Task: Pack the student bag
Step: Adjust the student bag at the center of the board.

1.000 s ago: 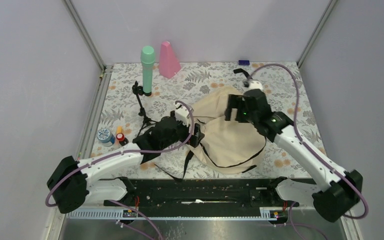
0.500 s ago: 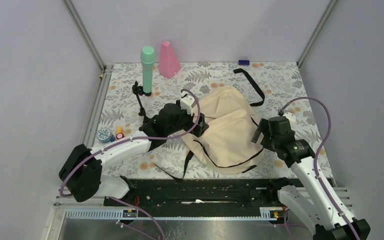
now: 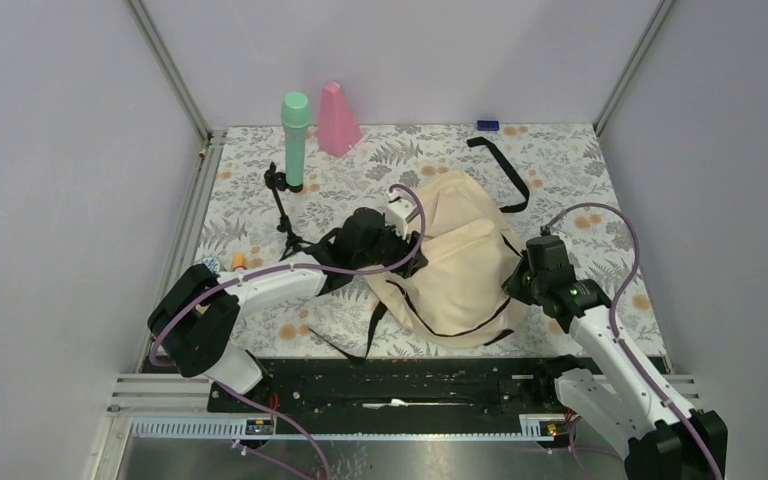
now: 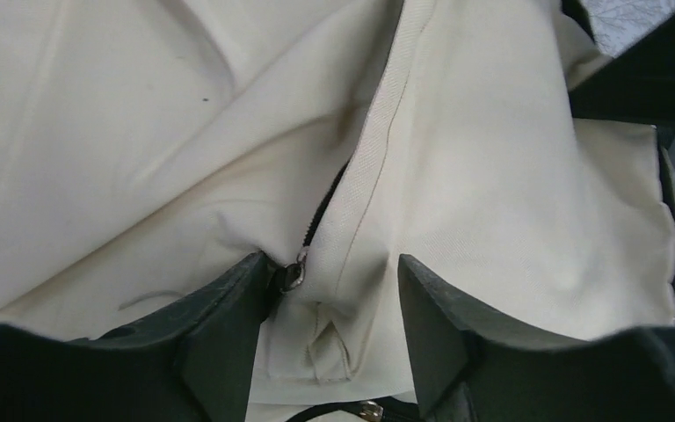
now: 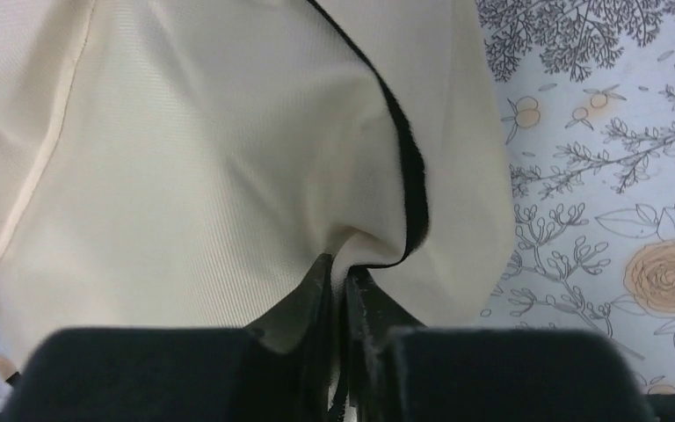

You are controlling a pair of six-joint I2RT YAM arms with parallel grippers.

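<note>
1. The right gripper (image 5: 344, 281) has its jaws pinched together on the black trim (image 5: 413, 193) at the right edge of the student bag (image 3: 455, 255). Its arm leans in low from the right.
2. The left gripper (image 4: 332, 290) has its jaws apart, straddling a fabric ridge beside the zipper pull (image 4: 294, 277). That arm stretches over the bag's left side.
3. Since 1 second ago, the right arm has drawn back from the bag's far end, and the left has reached further in.
4. The cream bag lies slumped mid-table (image 3: 560, 150).

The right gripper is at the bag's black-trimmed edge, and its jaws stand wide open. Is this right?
Not quite: the right gripper is at the student bag, on its black-trimmed edge, but its jaws are shut, pinching the fabric there. The right wrist view shows it.
</note>
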